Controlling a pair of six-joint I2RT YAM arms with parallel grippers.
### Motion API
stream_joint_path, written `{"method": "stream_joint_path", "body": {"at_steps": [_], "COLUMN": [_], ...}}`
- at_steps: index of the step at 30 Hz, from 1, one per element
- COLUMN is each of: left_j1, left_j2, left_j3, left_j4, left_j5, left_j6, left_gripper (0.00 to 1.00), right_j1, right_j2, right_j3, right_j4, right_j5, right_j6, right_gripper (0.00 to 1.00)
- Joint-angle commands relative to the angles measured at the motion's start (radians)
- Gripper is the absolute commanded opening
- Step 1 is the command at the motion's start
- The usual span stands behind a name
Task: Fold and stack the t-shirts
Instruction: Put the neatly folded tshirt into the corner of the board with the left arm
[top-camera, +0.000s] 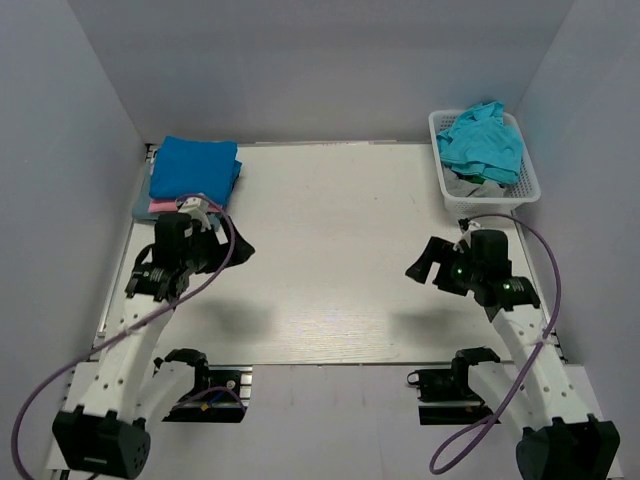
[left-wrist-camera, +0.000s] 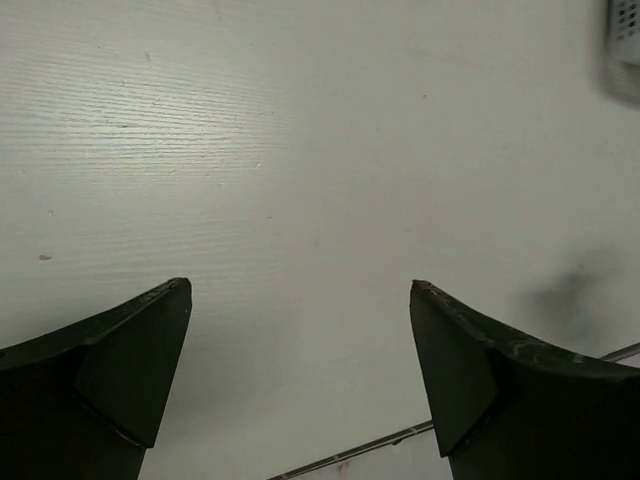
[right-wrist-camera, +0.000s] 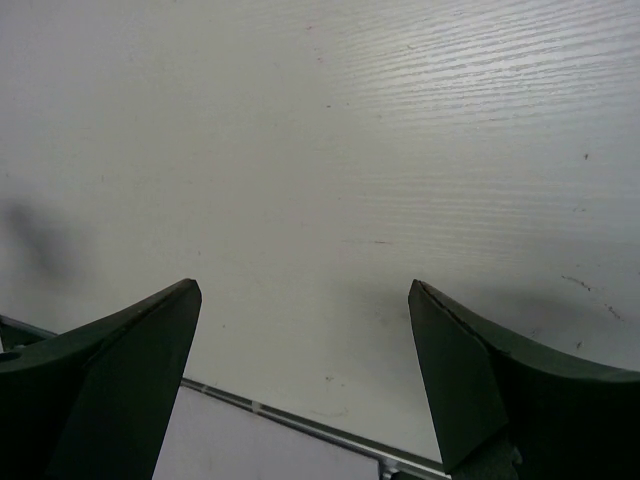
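Note:
A folded stack of t-shirts lies at the far left of the table: a royal-blue one (top-camera: 193, 165) on top, a pink one (top-camera: 164, 206) showing under its near edge. A crumpled turquoise t-shirt (top-camera: 482, 140) fills the white lattice basket (top-camera: 490, 203) at the far right. My left gripper (top-camera: 240, 248) is open and empty, just near-right of the stack, over bare table (left-wrist-camera: 300, 290). My right gripper (top-camera: 422, 262) is open and empty, in front of the basket, over bare table (right-wrist-camera: 305, 288).
The white table (top-camera: 330, 250) is walled by grey panels on three sides. A metal rail runs along its near edge (right-wrist-camera: 300, 425). A blurred corner of the basket shows in the left wrist view (left-wrist-camera: 625, 45). Purple cables loop beside both arms.

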Motion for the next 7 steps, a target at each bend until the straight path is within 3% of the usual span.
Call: {"method": "stream_joint_path", "body": {"at_steps": [1,7], "left_j1": [-0.010,-0.010], "left_j2": [-0.131,-0.217], "left_j3": [-0.044,-0.035], "left_j4": [0.030,-0.028], "left_j5": [0.018,-0.001], "left_j6": [-0.054,-0.028], "left_gripper": [1.00,1.00], "right_j1": [-0.003,-0.001], "right_j2": [-0.104,-0.236], "right_j3": [-0.078,-0.178], "right_j4": [0.102,0.187], "right_j5": [-0.006,-0.037], "right_j6": [0.034,0.079], "right_gripper": [0.90,0.90]}}
